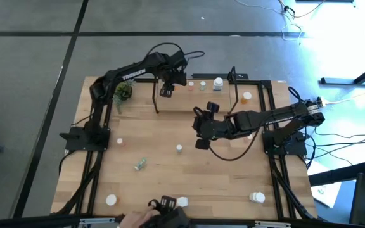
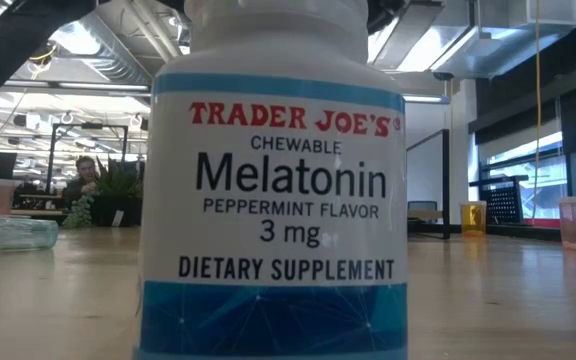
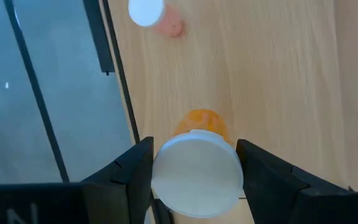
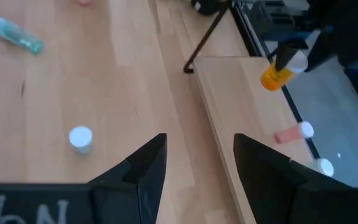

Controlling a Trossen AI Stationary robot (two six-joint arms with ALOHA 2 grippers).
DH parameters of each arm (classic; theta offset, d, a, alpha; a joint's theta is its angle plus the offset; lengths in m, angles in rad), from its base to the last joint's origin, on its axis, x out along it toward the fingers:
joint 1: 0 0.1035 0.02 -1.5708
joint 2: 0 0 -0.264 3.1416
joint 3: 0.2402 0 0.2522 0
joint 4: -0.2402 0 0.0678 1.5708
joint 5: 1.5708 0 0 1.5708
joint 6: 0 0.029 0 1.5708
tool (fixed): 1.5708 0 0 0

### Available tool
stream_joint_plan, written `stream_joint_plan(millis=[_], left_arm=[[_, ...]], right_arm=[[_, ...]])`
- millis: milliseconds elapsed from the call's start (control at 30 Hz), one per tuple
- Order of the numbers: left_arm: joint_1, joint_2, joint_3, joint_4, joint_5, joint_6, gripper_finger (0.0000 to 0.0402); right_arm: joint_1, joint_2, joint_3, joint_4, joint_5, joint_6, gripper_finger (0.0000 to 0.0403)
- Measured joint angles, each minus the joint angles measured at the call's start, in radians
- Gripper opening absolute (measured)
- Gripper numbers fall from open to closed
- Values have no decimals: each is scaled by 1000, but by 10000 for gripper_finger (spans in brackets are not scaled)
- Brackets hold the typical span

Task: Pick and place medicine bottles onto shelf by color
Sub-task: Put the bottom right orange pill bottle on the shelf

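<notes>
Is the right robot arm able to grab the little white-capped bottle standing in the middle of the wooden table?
Probably yes. The right gripper hangs open near the small white-capped bottle, with only bare wooden table showing between them.

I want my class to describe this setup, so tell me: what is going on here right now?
Two robot arms are sorting small medicine bottles onto a wooden shelf at the back of the table. The left gripper holds an orange bottle above the shelf, near a pink bottle already there. The right gripper hovers empty and open over mid-table. More bottles wait on the table, including a green one lying on its side.
</notes>
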Motion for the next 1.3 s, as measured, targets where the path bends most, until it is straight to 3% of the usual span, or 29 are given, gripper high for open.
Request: stream_joint_plan(millis=[333,567,733,1033,1300], left_arm=[[22,7,0,11,102,51,193],[53,7,0,29,100,50,193],[60,7,0,28,101,50,193],[56,10,0,25,101,51,193],[51,51,-2,45,60,69,193]], right_arm=[[-31,0,0,-29,0,34,188],[-68,0,-13,-5,8,48,188],[-98,0,-78,58,96,74,188],[-114,1,-90,116,163,70,188],[-113,1,-90,117,165,70,188]])
